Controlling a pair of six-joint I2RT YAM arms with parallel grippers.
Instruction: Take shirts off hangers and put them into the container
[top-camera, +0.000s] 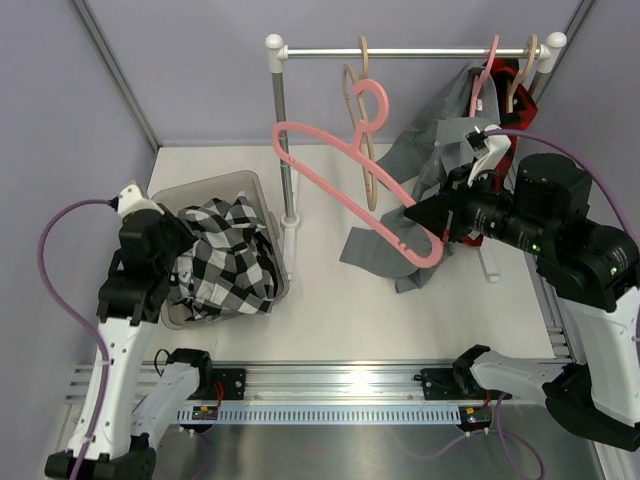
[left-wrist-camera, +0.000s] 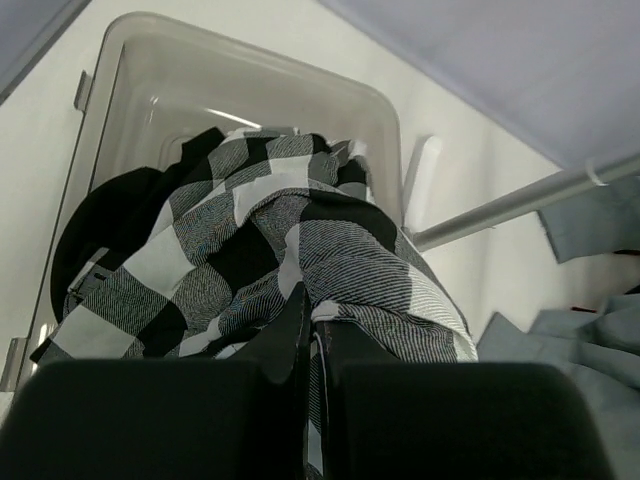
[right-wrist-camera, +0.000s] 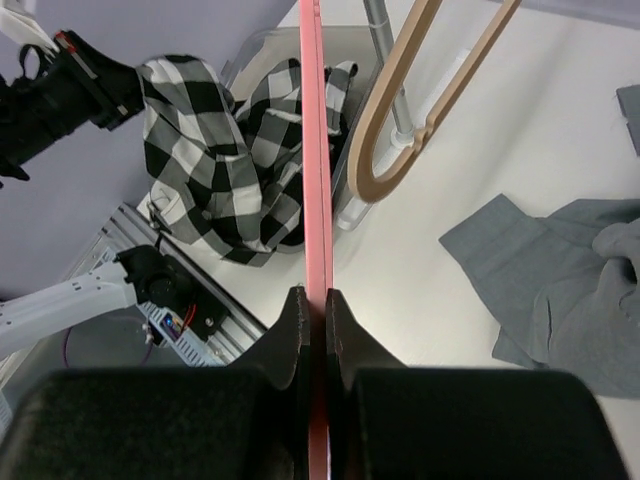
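Right gripper (top-camera: 424, 216), centre right of top view, clenched on lower end of pink hanger (top-camera: 330, 180). Hanger's long axis runs up-left toward rail (top-camera: 410, 50). Grey shirt (top-camera: 375, 246) lies crumpled just beside gripper, right arm nearer. Container (top-camera: 215, 182) at lower left, well apart. Left gripper (top-camera: 176, 246) there, clenched on black-and-white plaid shirt (top-camera: 232, 262).

No legible text, label, brand, number or sign anywhere in any of the three views.

The black-and-white plaid shirt (top-camera: 225, 265) lies heaped in the grey bin (top-camera: 215, 185), over the black shirt (left-wrist-camera: 100, 220). The grey shirt (top-camera: 425, 150) trails from the rail (top-camera: 420, 50) onto the bench (top-camera: 330, 300). One bare pink hanger (right-wrist-camera: 316, 150) tilts above the bench.
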